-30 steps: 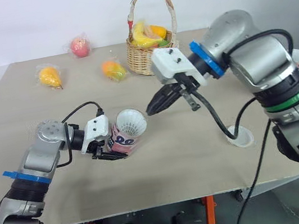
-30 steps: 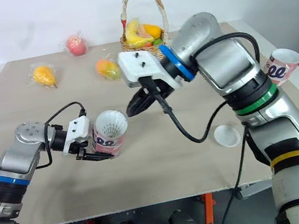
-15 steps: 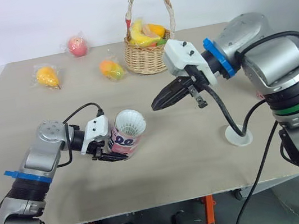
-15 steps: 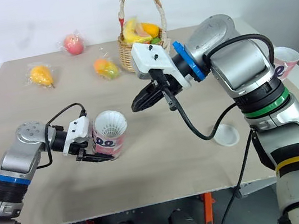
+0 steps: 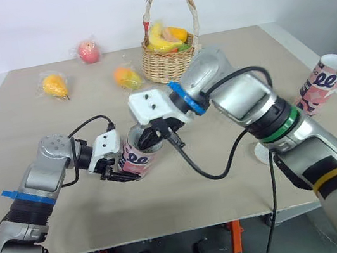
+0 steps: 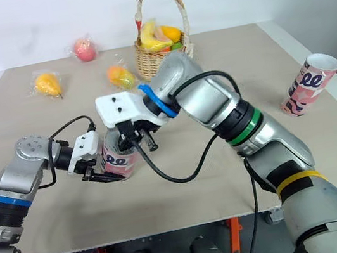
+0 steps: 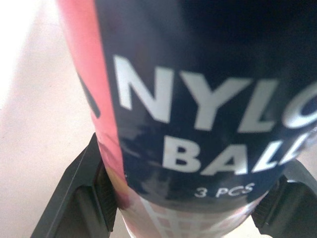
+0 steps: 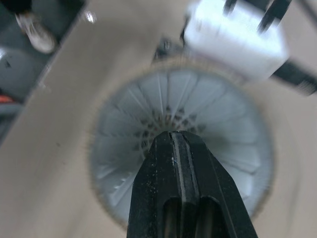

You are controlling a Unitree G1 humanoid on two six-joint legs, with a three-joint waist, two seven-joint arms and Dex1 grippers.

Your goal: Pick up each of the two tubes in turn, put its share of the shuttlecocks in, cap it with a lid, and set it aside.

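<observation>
Left gripper (image 5: 119,167): fingers clamped on pink tube (image 5: 136,160), tilted, left-centre of table (image 5: 200,205). Right gripper (image 8: 176,145): fingers pressed together, tip inside the tube's mouth on shuttlecock (image 8: 124,148). Second tube (image 5: 323,82): right edge. Basket (image 5: 168,66): far centre.

- The tube (image 7: 198,99) is dark navy with a pink-red stripe and white lettering.
- The shuttlecock (image 8: 208,119) is white, ribbed like spokes.
- The second tube (image 5: 322,83), at 3 o'clock on the beige table (image 5: 169,210), is pink with dark loops and a white rim.
- The basket (image 5: 168,65), at 12 o'clock, is tan wicker with a red-and-white handle.
- The right gripper (image 8: 173,139) is black.
</observation>
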